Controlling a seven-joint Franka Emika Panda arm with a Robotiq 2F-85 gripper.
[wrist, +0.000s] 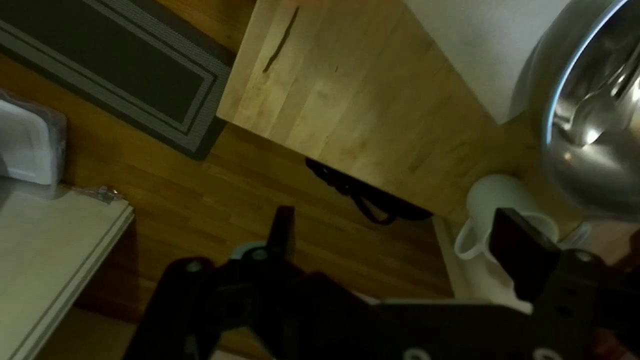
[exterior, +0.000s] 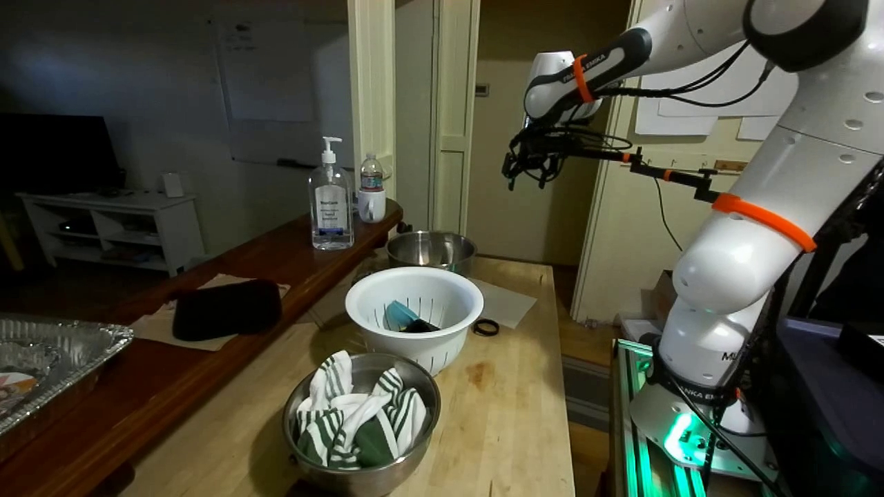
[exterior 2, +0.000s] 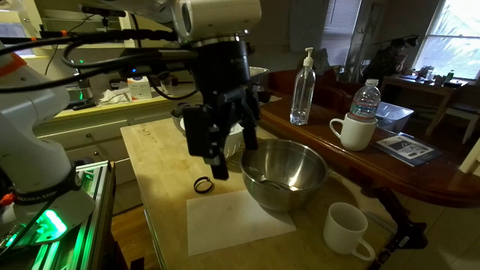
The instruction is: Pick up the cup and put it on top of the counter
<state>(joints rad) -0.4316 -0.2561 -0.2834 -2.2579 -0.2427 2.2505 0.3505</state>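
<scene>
A white cup [exterior 2: 343, 229] stands upright on the light-wood table, near its corner beside a steel bowl. The cup also shows in the wrist view [wrist: 492, 200], partly covered by a gripper finger. In an exterior view it is hidden. The dark reddish-brown counter [exterior: 162, 386] runs along the table and is higher than it; it shows in both exterior views [exterior 2: 318, 135]. My gripper [exterior 2: 236, 159] is open and empty, held in the air well above the table. In the wrist view its fingers [wrist: 397, 217] are wide apart, and the cup lies beyond the right finger.
On the counter stand a sanitizer bottle [exterior 2: 302, 93] and another white mug [exterior 2: 356, 133] holding a water bottle, beside a leaflet [exterior 2: 408, 148]. The table holds steel bowls [exterior 2: 285, 168], a white colander [exterior: 414, 304], a black ring [exterior 2: 203, 185] and a paper sheet [exterior 2: 232, 221].
</scene>
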